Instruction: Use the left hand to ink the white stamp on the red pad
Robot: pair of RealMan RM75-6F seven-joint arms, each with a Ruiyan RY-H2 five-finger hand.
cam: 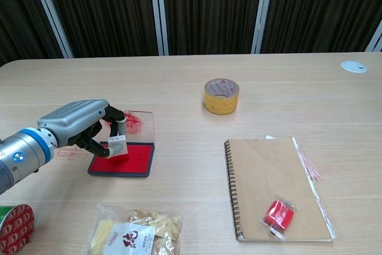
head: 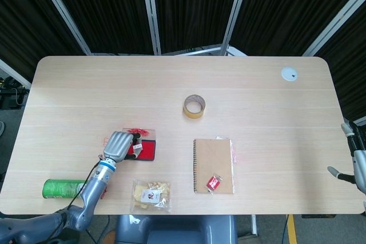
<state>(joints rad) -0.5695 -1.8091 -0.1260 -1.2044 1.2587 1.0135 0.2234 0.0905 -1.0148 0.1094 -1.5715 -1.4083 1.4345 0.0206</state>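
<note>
My left hand (cam: 80,125) (head: 120,144) holds the small white stamp (cam: 118,145) (head: 137,150) between thumb and fingers. The stamp's lower end sits on or just above the left part of the red ink pad (cam: 126,160) (head: 147,150); I cannot tell whether it touches. The pad lies in a dark tray with its clear lid (cam: 138,121) open behind it. My right hand (head: 354,161) shows only partly at the right edge of the head view, off the table, holding nothing that I can see.
A roll of yellow tape (cam: 221,95) stands mid-table. A brown spiral notebook (cam: 276,186) with a small red packet (cam: 279,215) lies at the right. A snack bag (cam: 134,233) and a green can (head: 64,188) sit near the front edge. A white disc (head: 289,74) is far right.
</note>
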